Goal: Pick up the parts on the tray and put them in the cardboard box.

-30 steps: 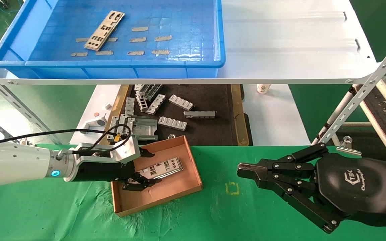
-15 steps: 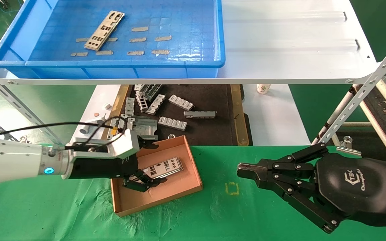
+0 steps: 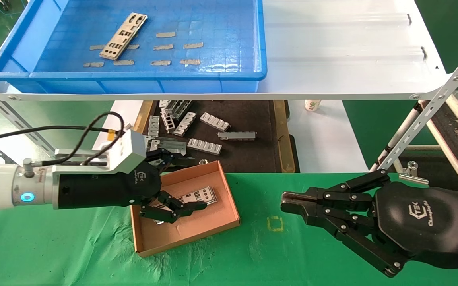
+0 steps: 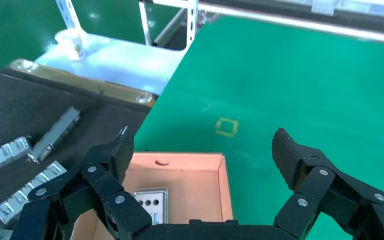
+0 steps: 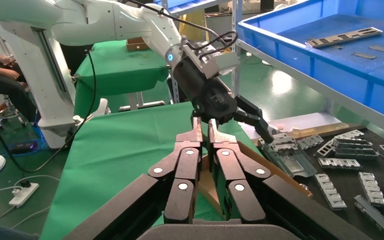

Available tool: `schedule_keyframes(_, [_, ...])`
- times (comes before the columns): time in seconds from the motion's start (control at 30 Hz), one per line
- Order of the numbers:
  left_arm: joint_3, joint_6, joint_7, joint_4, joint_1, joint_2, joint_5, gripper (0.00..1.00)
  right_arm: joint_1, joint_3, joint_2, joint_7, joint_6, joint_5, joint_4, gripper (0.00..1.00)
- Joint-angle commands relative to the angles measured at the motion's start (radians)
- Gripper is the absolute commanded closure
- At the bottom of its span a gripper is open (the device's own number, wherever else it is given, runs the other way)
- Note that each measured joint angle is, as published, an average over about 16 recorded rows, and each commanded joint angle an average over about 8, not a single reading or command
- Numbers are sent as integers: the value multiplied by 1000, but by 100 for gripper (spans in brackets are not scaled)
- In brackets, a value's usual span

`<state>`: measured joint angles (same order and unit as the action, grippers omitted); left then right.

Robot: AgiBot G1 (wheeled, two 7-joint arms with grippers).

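Hovering over your cardboard box, the left gripper is spread wide, empty, half-hiding the plate inside; the right gripper sits pinched closed.

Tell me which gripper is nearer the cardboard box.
Left. The left gripper hangs open right over the cardboard box, above the metal plate inside it. The right gripper sits shut beside the box on the green cloth, apart from it.

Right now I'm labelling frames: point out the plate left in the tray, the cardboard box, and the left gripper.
plate [image 3: 123,36], head view, middle of its punched face.
cardboard box [image 3: 209,222], head view, bare floor.
left gripper [image 4: 203,150], left wrist view, between the open fingertips.
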<state>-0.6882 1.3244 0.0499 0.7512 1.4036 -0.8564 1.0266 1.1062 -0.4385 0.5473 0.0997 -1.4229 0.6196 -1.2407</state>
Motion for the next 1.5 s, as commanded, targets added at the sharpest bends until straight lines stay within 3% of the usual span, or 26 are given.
schedule_keyframes(0.03, [17,5,-11,17,-14,8,-16,0,0,0,0,0,0,0,0,0])
schedule_keyframes(1.5, [351,147,-204,457,-283,210,-255,0,0,0,0,0,0,0,0,0])
